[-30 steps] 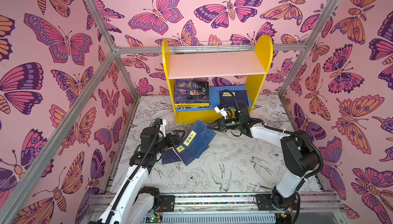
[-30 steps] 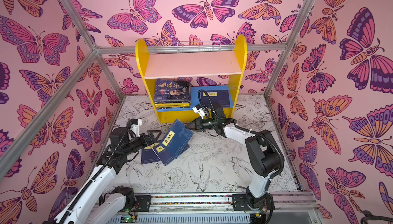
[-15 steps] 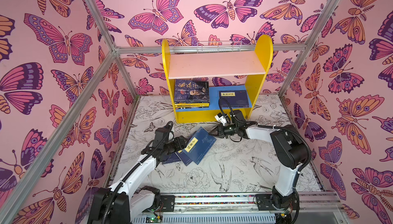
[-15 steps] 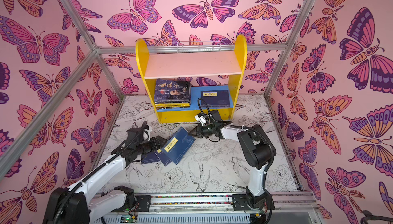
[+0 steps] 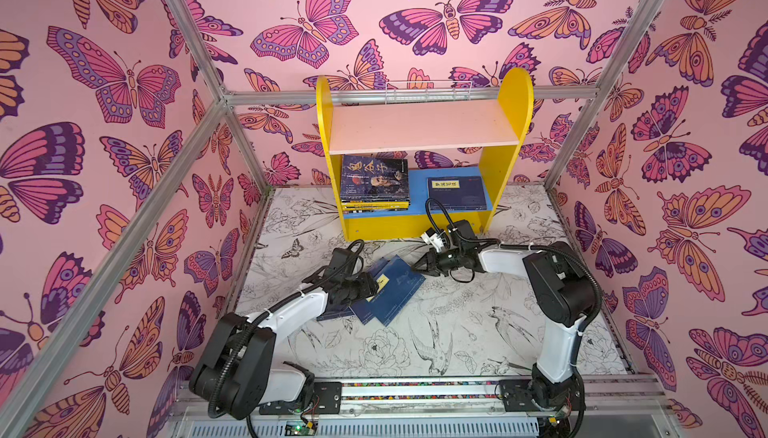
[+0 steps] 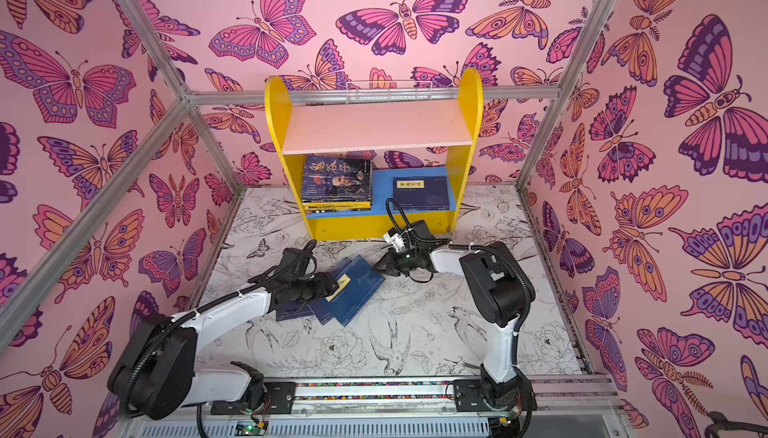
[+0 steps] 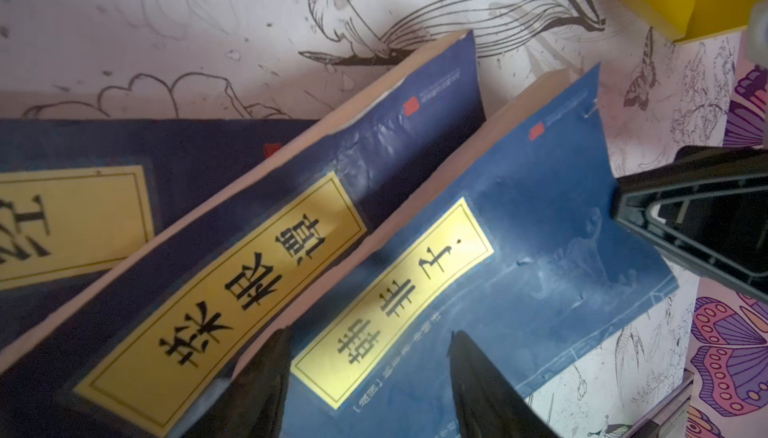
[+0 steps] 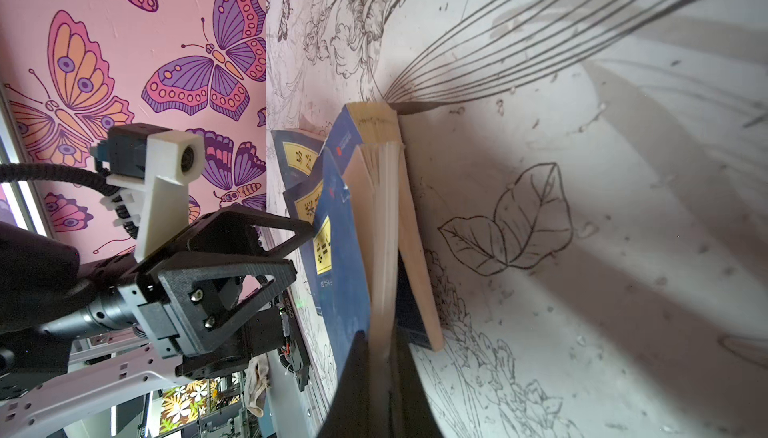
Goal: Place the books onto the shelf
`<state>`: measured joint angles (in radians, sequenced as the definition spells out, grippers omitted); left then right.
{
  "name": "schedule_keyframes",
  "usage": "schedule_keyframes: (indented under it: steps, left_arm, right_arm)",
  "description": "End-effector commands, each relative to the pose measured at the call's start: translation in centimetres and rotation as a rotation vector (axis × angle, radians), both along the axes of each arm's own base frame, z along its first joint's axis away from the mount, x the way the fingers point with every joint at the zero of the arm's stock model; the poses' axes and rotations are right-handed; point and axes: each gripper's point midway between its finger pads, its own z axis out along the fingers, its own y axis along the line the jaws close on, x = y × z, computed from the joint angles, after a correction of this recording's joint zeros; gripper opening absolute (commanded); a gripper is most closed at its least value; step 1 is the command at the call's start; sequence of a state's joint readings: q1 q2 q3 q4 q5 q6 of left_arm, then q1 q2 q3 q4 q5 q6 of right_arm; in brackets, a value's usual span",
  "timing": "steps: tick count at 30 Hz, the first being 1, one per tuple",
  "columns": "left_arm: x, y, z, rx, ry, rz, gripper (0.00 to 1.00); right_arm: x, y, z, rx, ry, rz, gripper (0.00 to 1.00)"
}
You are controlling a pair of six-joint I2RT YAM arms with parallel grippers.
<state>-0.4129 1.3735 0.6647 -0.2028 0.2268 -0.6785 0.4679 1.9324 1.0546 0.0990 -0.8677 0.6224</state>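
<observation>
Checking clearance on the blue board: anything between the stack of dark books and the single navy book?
Nothing. Between the stack and the navy book only bare blue board shows, in both top views.

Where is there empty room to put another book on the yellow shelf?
The pale pink upper board is bare between the yellow side panels. On the blue lower board, only a narrow strip stays free between the dark book stack and the navy book.
</observation>
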Motion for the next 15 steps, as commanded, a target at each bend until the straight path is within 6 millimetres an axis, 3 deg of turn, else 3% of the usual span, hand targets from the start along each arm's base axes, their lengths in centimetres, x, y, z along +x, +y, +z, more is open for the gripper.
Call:
schedule_keyframes:
  steps: [1, 8, 15]
  left_arm:
    - [-1.3, 1.3, -2.6, 0.088, 0.101, 0.024, 0.63]
    - [-1.1, 1.1, -3.4, 0.096, 0.139, 0.017, 0.64]
    - [-1.2, 1.0, -3.4, 0.096, 0.146, 0.016, 0.64]
  right_arm:
    - [-0.7, -0.7, -1.6, -0.055, -0.008, 0.022, 0.09]
    - [-1.9, -0.1, -0.6, 0.013, 0.038, 0.074, 0.26]
    - [-1.9, 0.6, 0.8, 0.092, 0.028, 0.077, 0.16]
